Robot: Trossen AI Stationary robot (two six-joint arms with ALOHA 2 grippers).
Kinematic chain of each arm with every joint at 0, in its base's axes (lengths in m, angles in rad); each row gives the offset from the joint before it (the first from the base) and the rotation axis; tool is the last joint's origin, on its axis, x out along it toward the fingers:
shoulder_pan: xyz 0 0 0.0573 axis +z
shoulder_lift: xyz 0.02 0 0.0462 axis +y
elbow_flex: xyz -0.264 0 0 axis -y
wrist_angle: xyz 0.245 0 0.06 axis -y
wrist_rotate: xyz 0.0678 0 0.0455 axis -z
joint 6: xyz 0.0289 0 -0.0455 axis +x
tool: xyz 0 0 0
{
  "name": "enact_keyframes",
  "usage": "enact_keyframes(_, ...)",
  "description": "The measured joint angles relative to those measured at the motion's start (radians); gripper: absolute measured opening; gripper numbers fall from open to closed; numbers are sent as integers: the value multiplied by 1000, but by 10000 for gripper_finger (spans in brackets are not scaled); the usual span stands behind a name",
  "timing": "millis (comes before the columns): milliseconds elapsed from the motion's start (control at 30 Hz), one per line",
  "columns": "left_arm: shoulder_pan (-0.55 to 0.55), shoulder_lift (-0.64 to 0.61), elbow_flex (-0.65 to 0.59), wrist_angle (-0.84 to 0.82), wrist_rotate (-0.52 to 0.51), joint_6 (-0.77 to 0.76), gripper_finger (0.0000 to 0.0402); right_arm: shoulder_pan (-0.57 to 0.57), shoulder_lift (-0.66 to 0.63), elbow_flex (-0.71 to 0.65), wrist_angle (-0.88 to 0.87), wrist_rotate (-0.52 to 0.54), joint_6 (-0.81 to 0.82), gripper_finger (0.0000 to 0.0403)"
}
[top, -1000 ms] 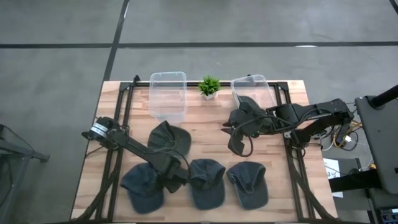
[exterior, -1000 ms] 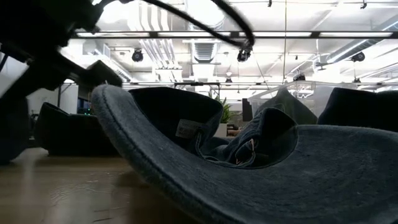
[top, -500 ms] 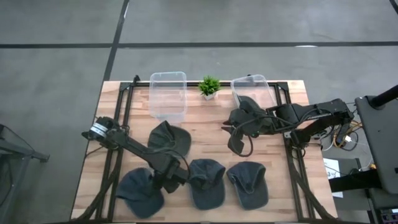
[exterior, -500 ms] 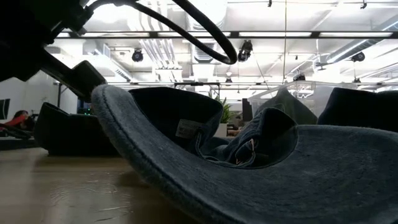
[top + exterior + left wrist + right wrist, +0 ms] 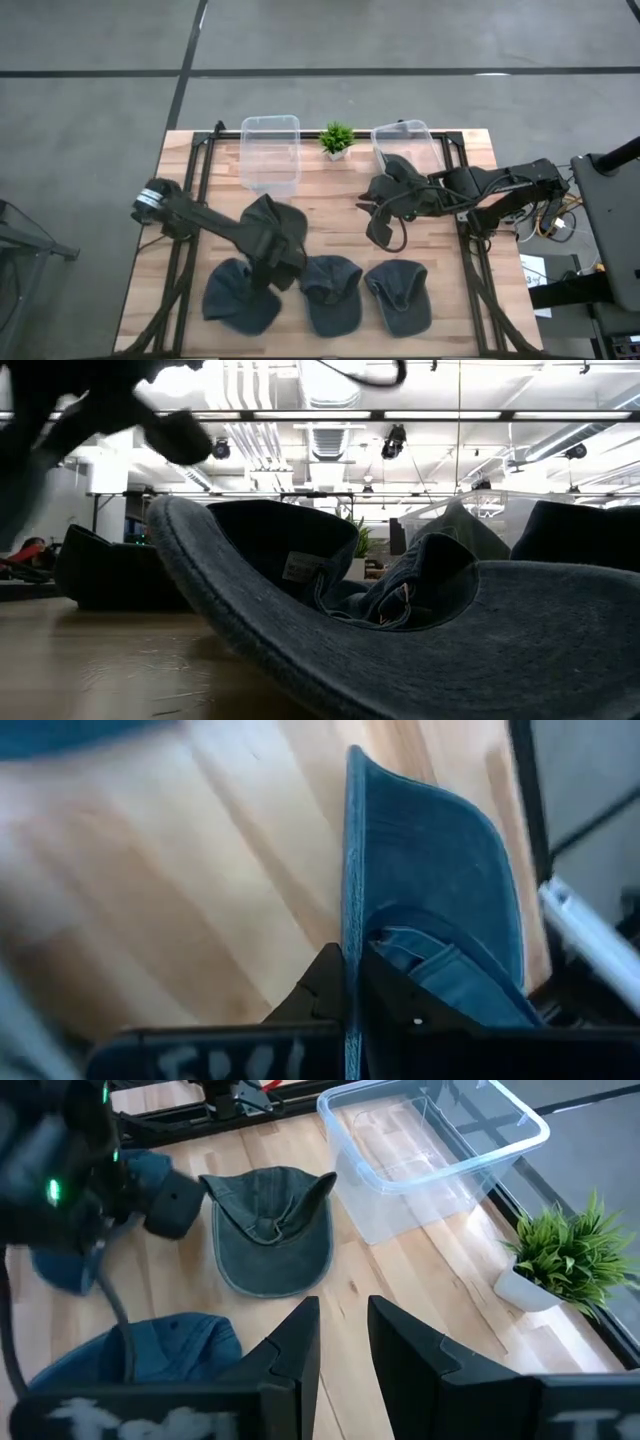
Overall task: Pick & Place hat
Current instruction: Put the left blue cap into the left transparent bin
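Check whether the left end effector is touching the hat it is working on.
Touching. In the left wrist view the left end effector is shut on the edge of the blue hat; its fingers press both sides of the brim.

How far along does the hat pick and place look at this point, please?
Nothing looks placed yet: both clear bins show no hat inside. In hand: the left gripper is shut on a hat brim at the front left. Left: three more hats lie on the table, and the right gripper hangs open near the right bin.
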Motion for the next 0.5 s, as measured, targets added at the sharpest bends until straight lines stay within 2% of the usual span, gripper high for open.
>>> enact_keyframes(267,125,-184,58,-33,-98,-220,8,0,-17,0,0,60,-21,82)
enact_keyframes(500,248,-363,76,-40,-291,-398,8,0,-71,0,2,179,-22,82)
